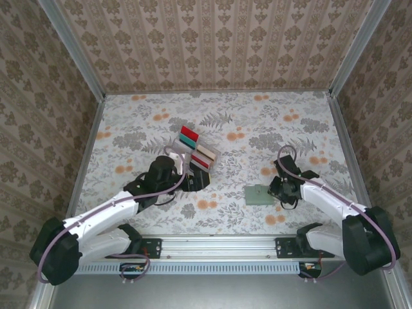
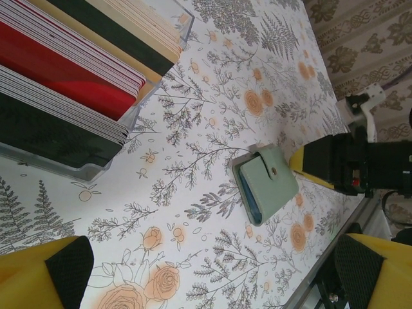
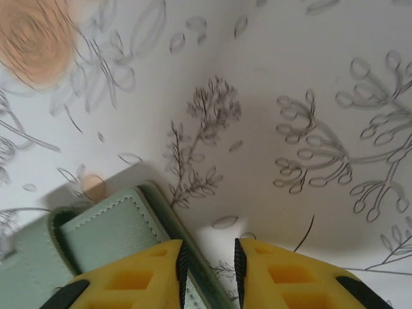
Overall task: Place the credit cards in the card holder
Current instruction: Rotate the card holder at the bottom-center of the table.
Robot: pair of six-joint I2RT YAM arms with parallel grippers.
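The job looks barely begun. Every one of the cards [image 2: 71,77] that can be seen stands in the clear rack [image 2: 71,168], and none is in either pincer or lying loose on the tabletop [image 1: 290,129].

In the top view the rack sits just off the middle of the tabletop toward 11 o'clock. It holds several packs of cards on edge, with red, teal, beige and dark ones showing from above. From the left wrist camera the nearest packs read as black, red and black again, with pale card edges between them.

The wallet [image 2: 270,183] lies flat at about 4 o'clock from the rack, well apart from it. It is folded over with its snap button on top, so it seems to need opening before a card can go in. A blue strip shows along its open edge. I cannot tell whether that is lining or a card already inside.

The right pincer [image 3: 208,267] is at the wallet's 3 o'clock side, drawn in to a narrow gap. The wallet's stitched rim runs into that gap, but it is not yet pinching the cover's edge.

The left pincer [image 1: 192,182] hovers just at 6 o'clock of the rack, spread as wide as it goes and holding nothing.

What remains, by my judgement, is nearly everything: opening the wallet, lifting cards from the rack and sliding them into its pockets.
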